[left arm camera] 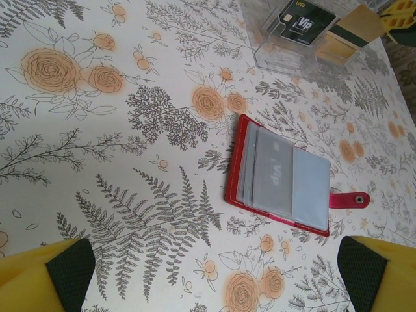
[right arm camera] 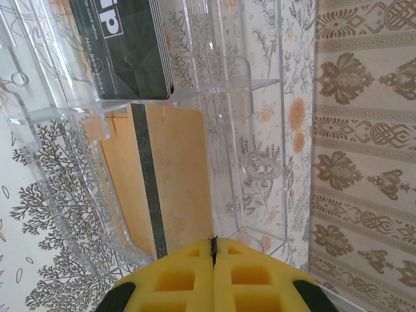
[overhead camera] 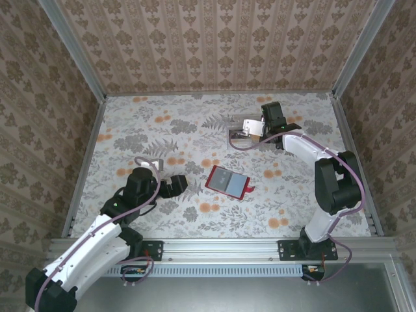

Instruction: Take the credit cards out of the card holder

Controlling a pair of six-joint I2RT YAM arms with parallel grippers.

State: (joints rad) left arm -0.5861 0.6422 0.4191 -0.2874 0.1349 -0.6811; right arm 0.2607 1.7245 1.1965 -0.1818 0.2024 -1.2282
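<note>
Seen from above, the small flat red folding card holder (overhead camera: 227, 181) lies open near the middle of the flower-printed table (overhead camera: 162, 123), between the two arms. The left gripper (overhead camera: 174, 186) sits just to its left, apart from it. The right gripper (overhead camera: 252, 130) is at the far side, over a clear plastic tray (overhead camera: 234, 138).

From the left wrist we see the left gripper (left arm camera: 213, 250) spread wide and empty, with the card holder (left arm camera: 283, 179) ahead of it. Its grey-blue pockets face up and its red tab (left arm camera: 351, 199) points right. A pale grey card (left arm camera: 273, 170) marked "Vip" sits inside a pocket. We judge this the weak spot. Nothing pins the case, so a pull on that card could drag the whole holder across the table. The card also lies flush under the film, so the fingers may pinch the pocket along with it, or slip off.

From the right wrist, the right gripper (right arm camera: 213, 250) is closed on the lower end of a tan card (right arm camera: 175, 175) with a dark stripe. The card appears to stand in a slot of the clear plastic tray (right arm camera: 260, 130), beside a black card (right arm camera: 130, 45). We think the card could fall against a divider if it is let go while leaning. A careless pull-back could also snag the thin walls and shift the tray.
</note>
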